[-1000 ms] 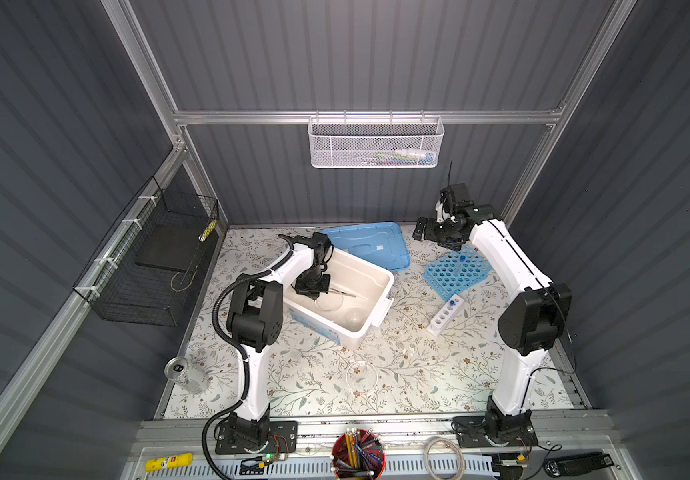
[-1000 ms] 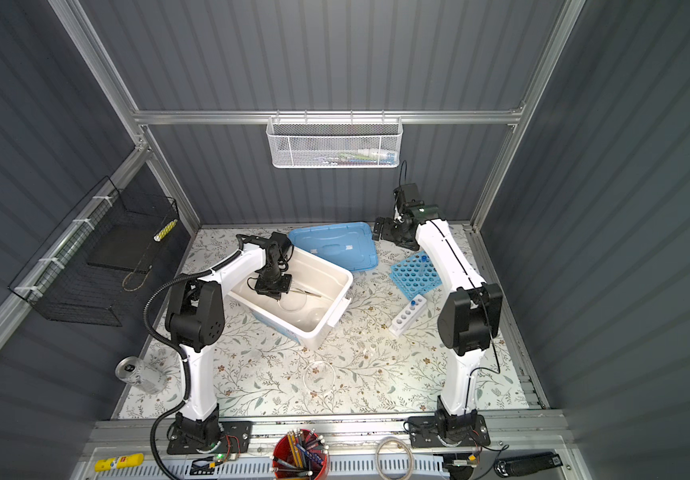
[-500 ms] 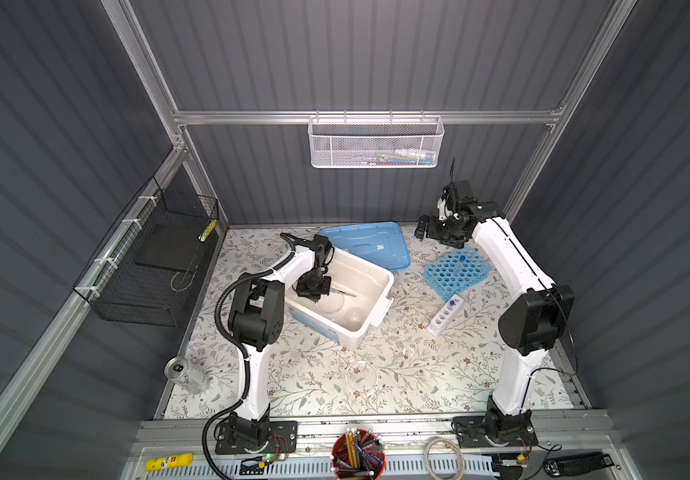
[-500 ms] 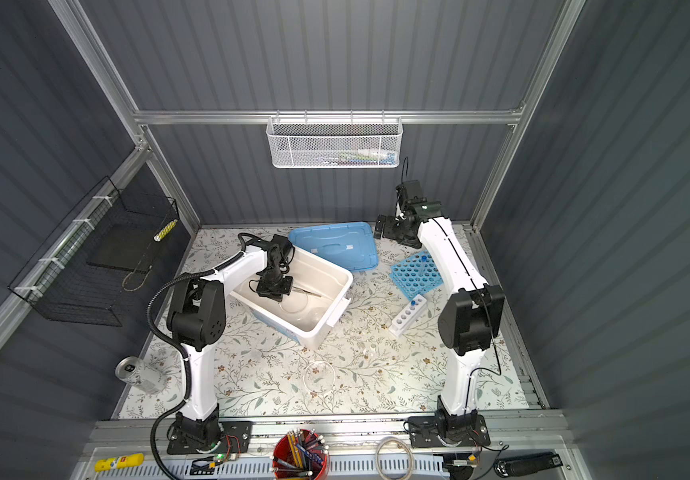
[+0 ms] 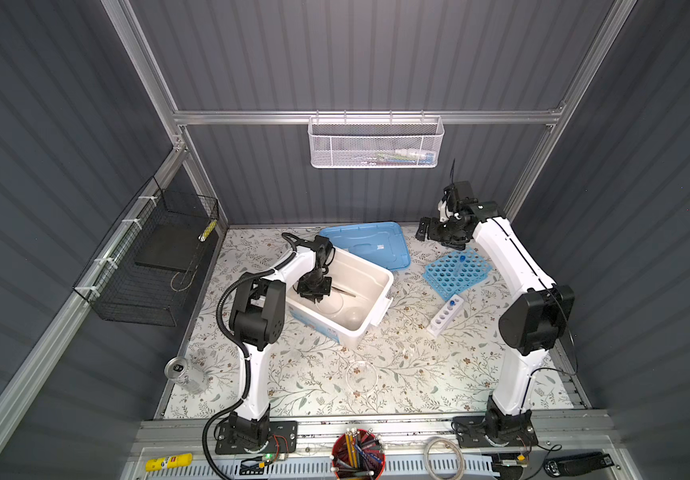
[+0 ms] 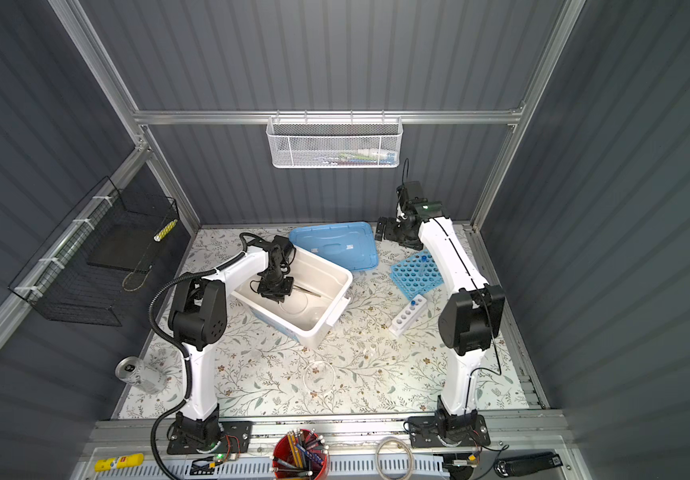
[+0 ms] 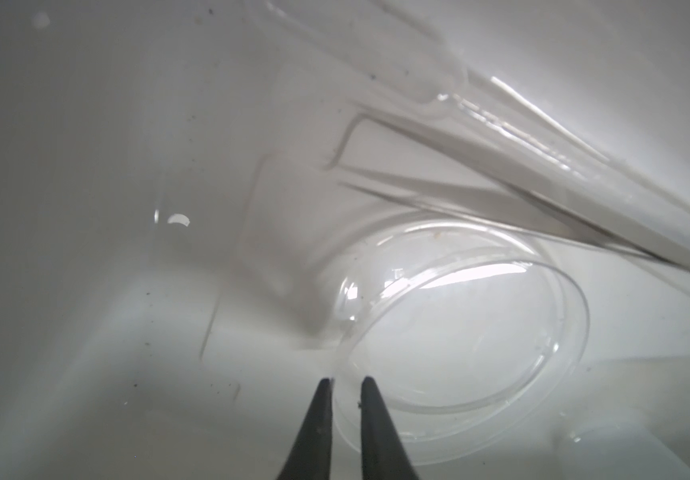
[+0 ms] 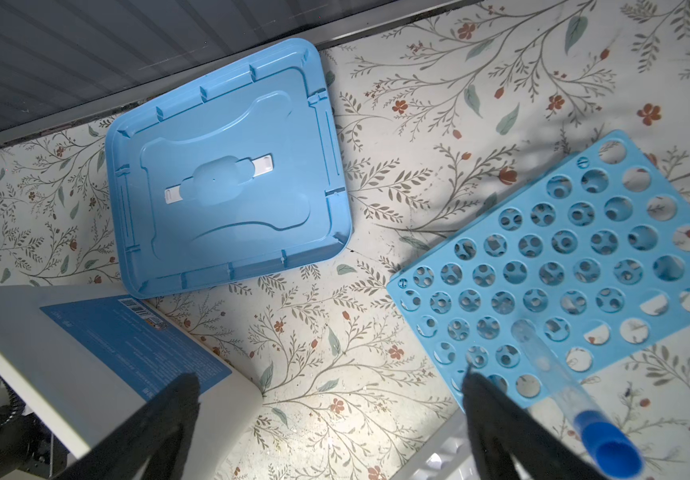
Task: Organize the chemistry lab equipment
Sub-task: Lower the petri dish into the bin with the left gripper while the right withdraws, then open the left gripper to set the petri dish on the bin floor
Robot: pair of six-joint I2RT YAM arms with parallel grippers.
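Inside the white bin (image 5: 377,308) my left gripper (image 7: 346,379) hangs low, its jaws a narrow gap apart with the rim of a round glass dish (image 7: 459,332) between them; the dish lies on the bin floor. Thin tweezers (image 7: 501,195) and a clear tube (image 7: 501,116) lie beyond it. A second dish (image 5: 362,376) rests on the table in front. My right gripper (image 8: 328,378) is open and empty above the table near the back wall. A blue-capped test tube (image 8: 563,395) stands in the blue rack (image 5: 455,272). A white rack (image 5: 445,316) holds another.
The bin's blue lid (image 5: 366,245) lies behind the bin. A soda can (image 5: 181,372) stands at the front left. A red cup of pencils (image 5: 357,455) and a yellow tube (image 5: 168,461) sit on the front rail. Wire baskets hang on the back wall (image 5: 376,145) and left wall (image 5: 156,266).
The left gripper's jaws have parted slightly at the dish's rim inside the bin. The right arm has hardly moved.
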